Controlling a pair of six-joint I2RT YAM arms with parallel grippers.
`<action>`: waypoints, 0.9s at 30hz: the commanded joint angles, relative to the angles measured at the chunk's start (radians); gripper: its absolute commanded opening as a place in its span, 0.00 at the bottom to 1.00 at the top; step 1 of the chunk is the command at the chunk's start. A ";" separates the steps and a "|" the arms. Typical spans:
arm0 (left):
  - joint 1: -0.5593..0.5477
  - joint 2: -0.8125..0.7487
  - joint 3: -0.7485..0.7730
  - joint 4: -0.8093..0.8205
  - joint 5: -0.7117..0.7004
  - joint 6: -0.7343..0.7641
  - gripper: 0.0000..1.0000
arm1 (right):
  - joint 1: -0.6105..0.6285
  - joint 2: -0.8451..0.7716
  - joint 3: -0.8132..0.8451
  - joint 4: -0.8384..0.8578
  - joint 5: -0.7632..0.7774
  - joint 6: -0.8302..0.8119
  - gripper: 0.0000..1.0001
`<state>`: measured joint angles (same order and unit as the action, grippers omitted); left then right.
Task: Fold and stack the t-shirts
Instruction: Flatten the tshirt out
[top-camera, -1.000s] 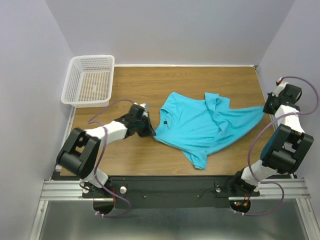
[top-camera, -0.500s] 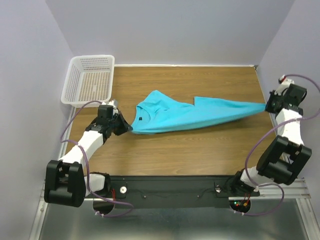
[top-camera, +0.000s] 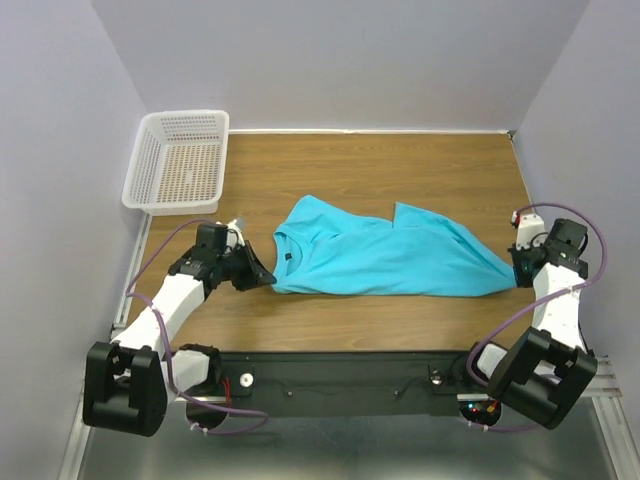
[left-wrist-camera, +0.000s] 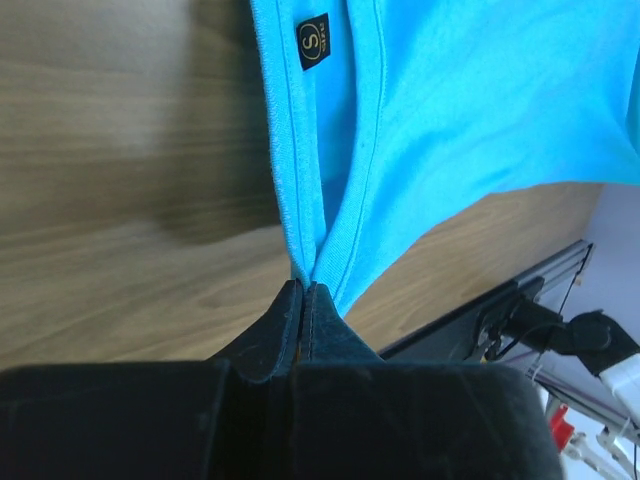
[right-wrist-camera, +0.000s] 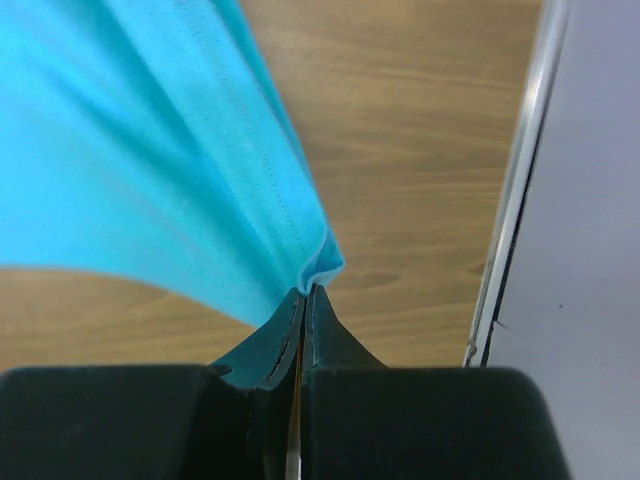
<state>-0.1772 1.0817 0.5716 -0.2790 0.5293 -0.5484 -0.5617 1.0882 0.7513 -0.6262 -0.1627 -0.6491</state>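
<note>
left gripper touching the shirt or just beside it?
Touching. The left wrist view shows the left gripper shut on the shirt, with the fabric by the neck pinched between its fingertips.

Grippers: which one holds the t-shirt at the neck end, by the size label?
The left gripper, shut on the neckband of the t-shirt near the dark label; the right gripper pinches a plain stitched edge at the far end.

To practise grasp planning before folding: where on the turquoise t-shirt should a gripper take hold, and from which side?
Pinch its thin edges from the outer ends: the t-shirt lies stretched left to right. The left gripper is shut on the collar edge near the label, the right gripper on a stitched hem corner.
</note>
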 joint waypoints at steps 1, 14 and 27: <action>-0.021 -0.057 -0.012 -0.093 0.035 -0.004 0.00 | -0.006 -0.059 0.025 -0.165 -0.050 -0.173 0.00; -0.022 -0.157 0.244 -0.200 -0.232 0.128 0.69 | -0.001 0.180 0.351 -0.231 -0.509 -0.193 0.89; -0.080 0.607 0.697 0.147 -0.130 0.314 0.67 | 0.520 0.948 0.936 -0.208 -0.586 -0.092 0.79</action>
<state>-0.2386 1.6062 1.1507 -0.1658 0.4000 -0.3199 -0.1291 1.9728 1.5688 -0.8288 -0.7662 -0.7883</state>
